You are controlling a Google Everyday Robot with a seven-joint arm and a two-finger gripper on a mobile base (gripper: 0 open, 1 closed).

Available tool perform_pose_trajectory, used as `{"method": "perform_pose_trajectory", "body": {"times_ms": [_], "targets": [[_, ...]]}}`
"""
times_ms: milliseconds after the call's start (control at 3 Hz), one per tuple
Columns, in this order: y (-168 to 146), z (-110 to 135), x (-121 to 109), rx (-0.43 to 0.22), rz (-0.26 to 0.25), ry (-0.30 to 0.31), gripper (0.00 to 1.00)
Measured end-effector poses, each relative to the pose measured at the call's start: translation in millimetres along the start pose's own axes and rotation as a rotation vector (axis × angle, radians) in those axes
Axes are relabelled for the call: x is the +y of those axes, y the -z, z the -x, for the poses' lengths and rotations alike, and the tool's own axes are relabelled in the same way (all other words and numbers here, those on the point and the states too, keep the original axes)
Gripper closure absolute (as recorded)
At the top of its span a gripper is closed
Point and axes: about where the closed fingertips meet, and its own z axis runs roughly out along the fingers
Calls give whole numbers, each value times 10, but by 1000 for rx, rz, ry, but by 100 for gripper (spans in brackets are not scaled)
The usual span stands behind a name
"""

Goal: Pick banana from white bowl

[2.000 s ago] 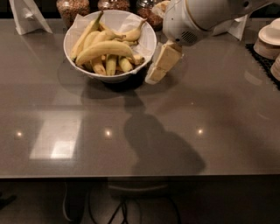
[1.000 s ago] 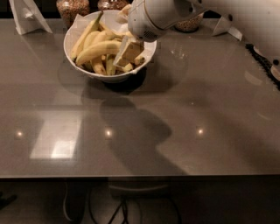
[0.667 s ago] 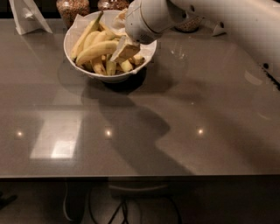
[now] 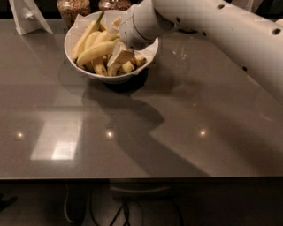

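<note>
Table: grey and glossy, the table (image 4: 177,132) fills most of the frame. Two jars (image 4: 70,8) and a white folded stand (image 4: 26,15) sit along its upper left edge.
Arm: a thick white arm (image 4: 212,22) comes in from the upper right and bends down over the bowl.
White bowl: the white bowl (image 4: 110,78) is deep, round and paper-lined, and rests on the table, upper left of centre.
Bananas: the bananas (image 4: 99,66) form a loose pale-yellow heap inside the bowl, lying crosswise.
Banana: one long banana (image 4: 95,50) lies on top, just left of the gripper.
Handling: we judge it light, smooth and curved. It is firm but easily bruised, so it wants a gentle squeeze.
Hold: we would take it mid-length, across its thickness.
Gripper: the tan gripper (image 4: 120,55) is down among the fruit in the bowl's right half. It is part open.
</note>
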Motion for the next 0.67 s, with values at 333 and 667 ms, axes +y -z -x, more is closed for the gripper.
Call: {"method": "perform_pose_trajectory", "body": {"times_ms": [333, 667], "targets": [[-163, -94, -22, 22, 7, -5, 39], [-267, -208, -82, 55, 4, -12, 58]]}}
